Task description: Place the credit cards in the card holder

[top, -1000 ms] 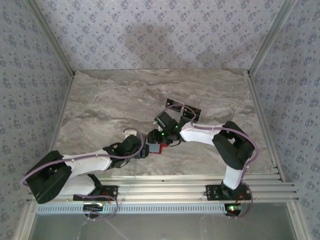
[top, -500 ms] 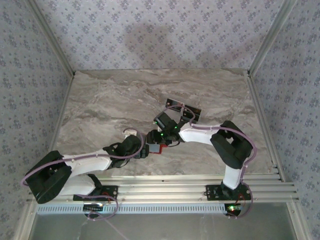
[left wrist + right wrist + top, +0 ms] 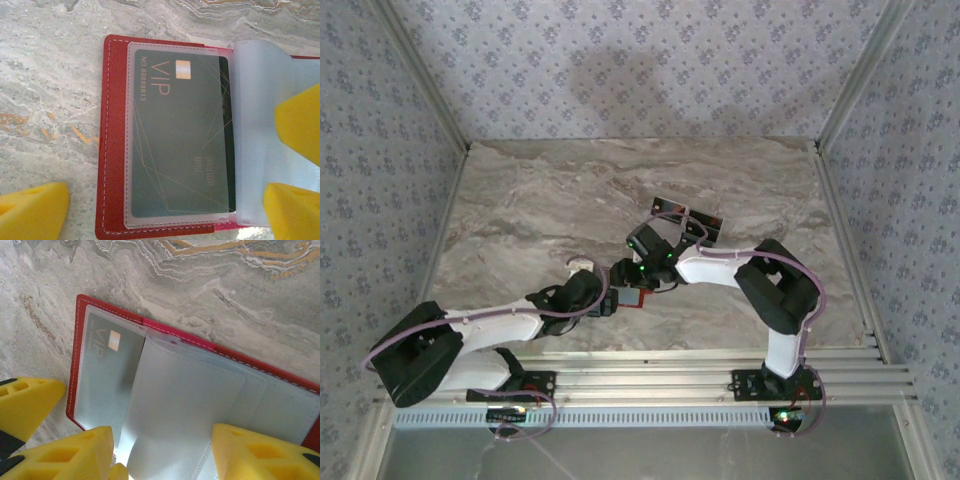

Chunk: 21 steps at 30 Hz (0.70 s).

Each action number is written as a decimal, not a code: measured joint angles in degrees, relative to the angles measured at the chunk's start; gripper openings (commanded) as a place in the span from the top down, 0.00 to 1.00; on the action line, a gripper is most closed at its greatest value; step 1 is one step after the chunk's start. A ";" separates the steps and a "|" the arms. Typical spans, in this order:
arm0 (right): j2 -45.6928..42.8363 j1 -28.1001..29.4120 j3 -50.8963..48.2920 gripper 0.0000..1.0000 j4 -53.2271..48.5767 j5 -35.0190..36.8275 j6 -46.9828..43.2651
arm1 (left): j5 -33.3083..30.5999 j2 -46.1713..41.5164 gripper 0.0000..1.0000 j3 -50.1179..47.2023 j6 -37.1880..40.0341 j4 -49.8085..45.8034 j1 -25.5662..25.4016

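Red leather-like card holder (image 3: 638,297) lies open near the 6 o'clock edge of the grey marbled table (image 3: 520,220). Left gripper (image 3: 162,210), fingers spread wide, straddles it. Its clear sleeve (image 3: 131,125) shows a dark grey-green card (image 3: 180,140) reading "VIP" and "NO 88888813"; the smaller print is illegible. Right gripper (image 3: 161,440), jaws half apart, stands over a frosted leaf (image 3: 175,400) veiling the holder's right half. Loose dark cards (image 3: 706,222) at its 2 o'clock are partly covered and unreadable.

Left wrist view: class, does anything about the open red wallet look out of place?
Yes. In the flat red leather-like wallet, one clear plastic sleeve page arches up instead of lying flat; the grey VIP card sits squarely pocketed.
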 measured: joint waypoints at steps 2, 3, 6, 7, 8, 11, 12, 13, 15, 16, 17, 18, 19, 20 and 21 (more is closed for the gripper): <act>0.28 0.00 0.31 0.43 0.13 -0.37 0.11 | -0.07 -1.44 0.00 -0.02 -0.20 -0.35 0.00; 0.44 0.00 0.48 0.43 0.17 -0.52 0.22 | -0.24 -2.36 0.00 -0.02 -0.20 -0.50 -0.02; 1.25 -0.07 1.38 0.43 0.55 -1.14 0.44 | -0.85 -5.77 0.00 -0.02 -0.20 -1.79 -0.02; 1.51 -0.11 1.68 0.43 0.63 -1.36 0.44 | -0.90 -6.49 0.00 -0.02 -0.20 -1.99 -0.02; 1.77 -0.11 2.03 0.43 0.63 -1.42 0.44 | -0.90 -6.88 0.00 -0.02 -0.20 -2.03 0.00; 2.23 -0.11 2.75 0.43 0.63 -1.81 0.44 | -0.87 -6.84 0.00 -0.02 -0.20 -2.10 0.00; 2.29 -0.09 2.93 0.43 0.61 -1.88 0.44 | -0.87 -6.84 0.00 -0.02 -0.20 -2.12 -0.02; 2.40 -0.09 3.13 0.43 0.61 -2.01 0.48 | -0.85 -6.84 0.00 -0.02 -0.20 -2.12 0.00; 2.60 -0.09 3.56 0.43 0.61 -2.32 0.61 | -0.87 -6.84 0.00 -0.02 -0.20 -2.12 0.00; 2.67 -0.04 3.76 0.43 0.61 -2.40 0.63 | -0.87 -6.84 0.00 -0.02 -0.20 -2.14 0.00; 2.75 0.00 4.00 0.43 0.59 -2.45 0.66 | -0.87 -6.84 0.00 -0.02 -0.20 -2.16 0.00; 2.82 0.09 4.24 0.43 0.59 -2.49 0.66 | -0.90 -6.86 0.00 -0.02 -0.22 -2.19 0.00; 2.84 0.20 4.46 0.43 0.57 -2.60 0.68 | -0.92 -6.86 0.00 -0.07 -0.22 -2.19 0.00; 2.84 0.28 4.63 0.43 0.55 -2.73 0.68 | -1.07 -6.88 0.00 -0.11 -0.22 -2.21 0.00; 2.86 0.44 4.94 0.43 0.52 -2.86 0.66 | -1.07 -6.91 0.00 -0.15 -0.22 -2.25 0.00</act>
